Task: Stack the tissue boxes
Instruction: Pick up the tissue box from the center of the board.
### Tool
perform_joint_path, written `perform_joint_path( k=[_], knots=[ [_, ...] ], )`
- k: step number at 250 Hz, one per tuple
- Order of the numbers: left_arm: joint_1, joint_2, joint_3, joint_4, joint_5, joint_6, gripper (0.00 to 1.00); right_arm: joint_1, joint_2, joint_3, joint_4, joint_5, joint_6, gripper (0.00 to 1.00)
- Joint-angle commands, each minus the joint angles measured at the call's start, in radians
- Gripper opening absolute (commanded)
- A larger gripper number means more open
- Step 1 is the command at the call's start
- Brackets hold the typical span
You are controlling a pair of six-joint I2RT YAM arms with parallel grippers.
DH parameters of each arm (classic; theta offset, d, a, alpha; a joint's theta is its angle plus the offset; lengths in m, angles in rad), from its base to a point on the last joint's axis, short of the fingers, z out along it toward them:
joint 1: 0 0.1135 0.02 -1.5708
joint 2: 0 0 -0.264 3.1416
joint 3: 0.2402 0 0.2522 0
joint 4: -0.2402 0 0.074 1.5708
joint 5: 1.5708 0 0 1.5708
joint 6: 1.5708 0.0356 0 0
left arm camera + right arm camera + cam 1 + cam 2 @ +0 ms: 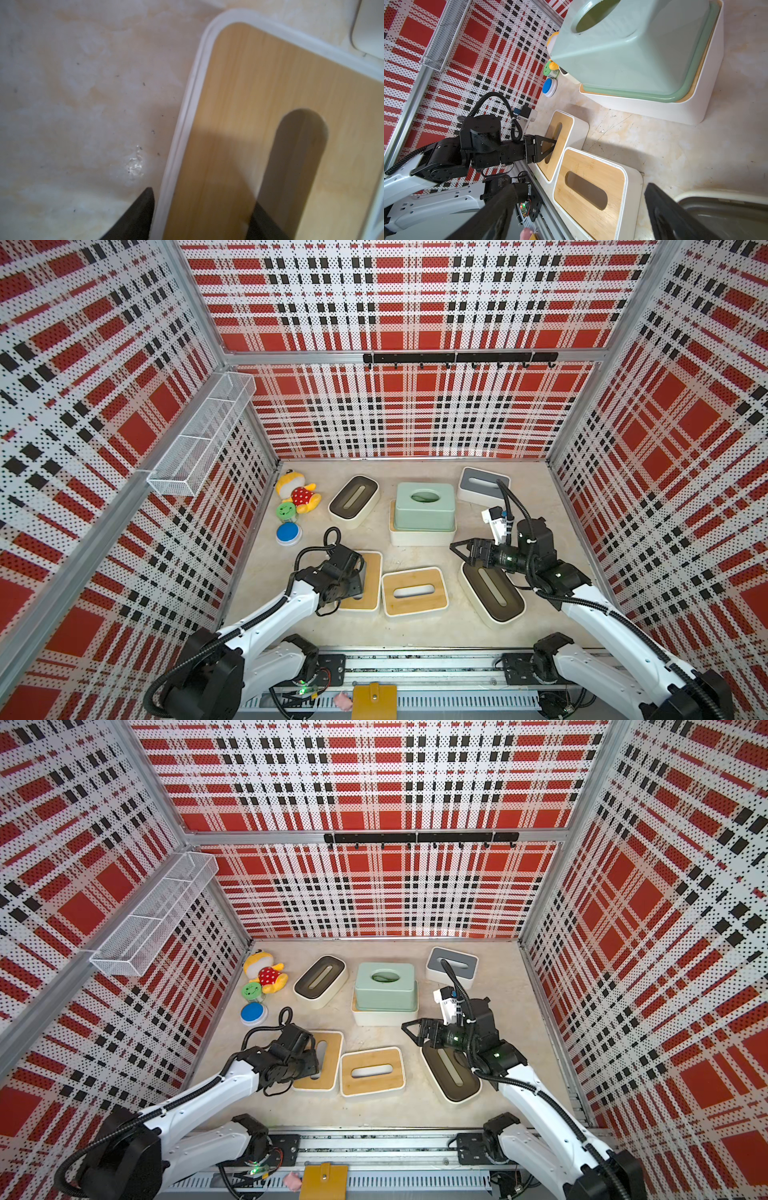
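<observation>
Tissue boxes lie scattered on the pale tabletop (419, 635). The white rectangular box with the tan wood lid (371, 585) at the near left looks rigid, light and slick-walled. My left fingers (145, 212) straddle its long wall, one in the slot; whether they pinch yet, I cannot tell. My right fingers (675, 218) are spread wide and empty.

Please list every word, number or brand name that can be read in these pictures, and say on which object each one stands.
No text can be read anywhere in these pictures.
green disc: there are some marks on its side, too small and blurred to read.
</observation>
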Motion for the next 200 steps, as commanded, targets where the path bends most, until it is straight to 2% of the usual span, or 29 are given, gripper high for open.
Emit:
perform_joint_path(
  k=[1,39,133,200],
  knots=[
    [-0.012,0.019,0.014,0.018,-0.022,-0.005,0.59,0.008,0.011,0.025,0.054,-0.002,0.000,1.00],
    [-0.034,-0.013,0.040,0.011,-0.033,0.012,0.51,0.011,0.018,0.043,0.041,0.001,-0.011,1.00],
    [-0.042,-0.179,0.153,-0.096,-0.085,0.053,0.48,0.011,0.021,0.137,-0.048,0.021,-0.069,1.00],
    [-0.035,-0.237,0.338,-0.170,-0.053,0.242,0.48,0.010,0.050,0.253,-0.165,0.054,-0.120,0.99]
  ],
)
